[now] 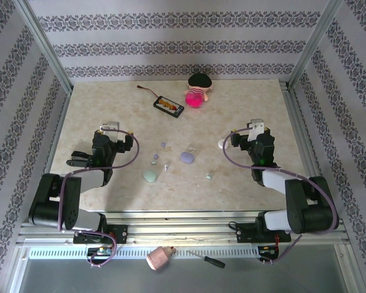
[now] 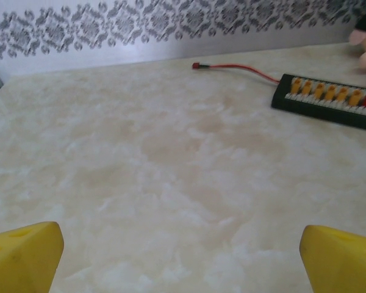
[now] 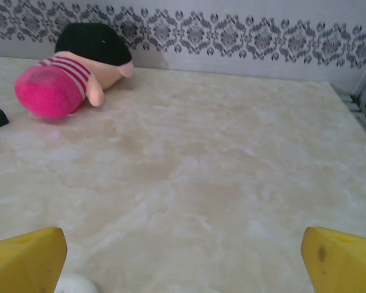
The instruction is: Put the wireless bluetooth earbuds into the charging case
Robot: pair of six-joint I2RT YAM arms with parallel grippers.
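Toward 3 o'clock of the open left gripper sits a lavender earbud; the right gripper is open too. Best to descend squarely and pinch gently.

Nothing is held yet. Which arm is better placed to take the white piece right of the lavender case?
Right. The white piece lies just beside the open right hand, at its wrist view's bottom edge. The open left hand sits far off, beyond the lavender case.

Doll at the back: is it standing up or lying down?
Lying down: the doll rests sideways on the table, black-haired head beside its pink body.
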